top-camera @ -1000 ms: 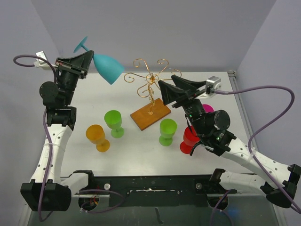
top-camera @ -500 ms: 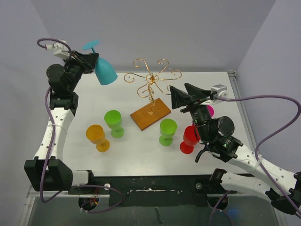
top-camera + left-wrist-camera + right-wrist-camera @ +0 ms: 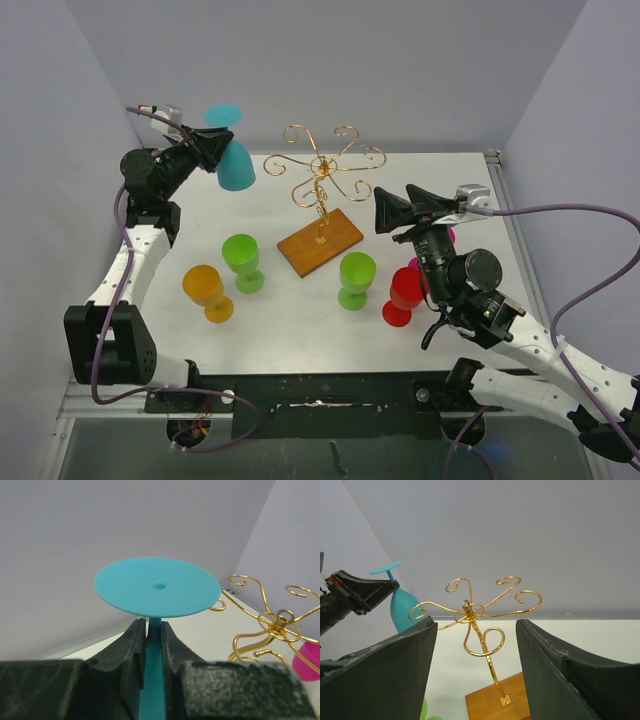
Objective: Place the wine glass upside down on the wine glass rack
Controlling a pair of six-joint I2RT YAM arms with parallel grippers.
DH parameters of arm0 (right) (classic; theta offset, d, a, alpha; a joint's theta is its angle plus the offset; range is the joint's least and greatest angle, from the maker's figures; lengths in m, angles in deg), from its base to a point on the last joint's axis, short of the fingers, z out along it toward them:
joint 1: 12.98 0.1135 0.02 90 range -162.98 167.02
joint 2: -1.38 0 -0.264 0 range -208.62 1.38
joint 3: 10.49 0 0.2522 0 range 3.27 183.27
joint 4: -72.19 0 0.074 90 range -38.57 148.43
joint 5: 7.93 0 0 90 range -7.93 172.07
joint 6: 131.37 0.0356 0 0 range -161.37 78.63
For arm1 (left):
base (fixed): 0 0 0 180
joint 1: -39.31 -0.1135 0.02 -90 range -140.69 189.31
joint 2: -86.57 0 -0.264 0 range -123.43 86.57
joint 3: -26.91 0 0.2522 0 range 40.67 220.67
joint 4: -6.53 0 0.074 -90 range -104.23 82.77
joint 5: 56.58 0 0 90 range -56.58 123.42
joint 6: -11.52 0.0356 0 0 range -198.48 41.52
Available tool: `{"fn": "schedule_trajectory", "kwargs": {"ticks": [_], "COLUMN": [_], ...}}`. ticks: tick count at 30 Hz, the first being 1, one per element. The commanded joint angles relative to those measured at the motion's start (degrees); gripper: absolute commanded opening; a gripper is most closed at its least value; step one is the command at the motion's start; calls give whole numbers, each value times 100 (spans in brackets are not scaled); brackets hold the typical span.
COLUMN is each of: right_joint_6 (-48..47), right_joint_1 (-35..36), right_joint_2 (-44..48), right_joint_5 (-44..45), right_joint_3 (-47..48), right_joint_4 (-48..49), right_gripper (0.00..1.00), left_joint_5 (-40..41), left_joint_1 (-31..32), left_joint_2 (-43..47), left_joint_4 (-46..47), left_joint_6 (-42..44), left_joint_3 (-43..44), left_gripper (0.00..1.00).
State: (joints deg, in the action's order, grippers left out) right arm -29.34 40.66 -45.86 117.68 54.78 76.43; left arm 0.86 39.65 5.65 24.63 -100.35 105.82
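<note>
A teal wine glass (image 3: 236,167) hangs upside down, its foot up and its bowl down, left of the wine glass rack (image 3: 322,172). My left gripper (image 3: 214,146) is shut on its stem just under the round foot (image 3: 157,586); the stem (image 3: 154,630) is pinched between both black fingers. The rack is gold scrolled wire on a brown wooden base (image 3: 320,243), and its arms (image 3: 272,622) show at the right of the left wrist view. My right gripper (image 3: 400,205) stands open to the right of the rack, nothing in it. The rack (image 3: 476,611) shows between its jaws, further off, and the glass (image 3: 402,607) at the left.
Upright glasses stand on the white table: two green ones (image 3: 243,262) (image 3: 355,280), an orange one (image 3: 207,292) and a red one (image 3: 403,295). A magenta one (image 3: 310,660) is mostly hidden behind the right arm. Grey walls close the back and sides.
My left arm has turned the teal glass from a slant to foot-up and carried it right, toward the rack. My right gripper has drawn back to the right, away from the rack.
</note>
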Motion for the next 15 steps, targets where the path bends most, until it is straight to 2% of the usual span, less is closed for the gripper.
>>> {"fn": "schedule_trajectory", "kwargs": {"ticks": [1,10,15], "right_joint_6": [130,352,618], "right_joint_1": [-28,-39,-92], "right_joint_2": [65,-24,-790], "right_joint_5": [10,-108,-591], "right_joint_3": [33,203,1235], "right_joint_4": [-131,-356,-1181], "right_gripper": [65,66,71], "left_joint_5": [-956,-1639,-1562], "left_joint_1": [10,71,72], "left_joint_2": [-110,-430,-302], "left_joint_4": [1300,2007,2304], "left_joint_6": [61,-110,-138], "left_joint_3": [-68,-165,-360], "left_gripper": [0,0,0]}}
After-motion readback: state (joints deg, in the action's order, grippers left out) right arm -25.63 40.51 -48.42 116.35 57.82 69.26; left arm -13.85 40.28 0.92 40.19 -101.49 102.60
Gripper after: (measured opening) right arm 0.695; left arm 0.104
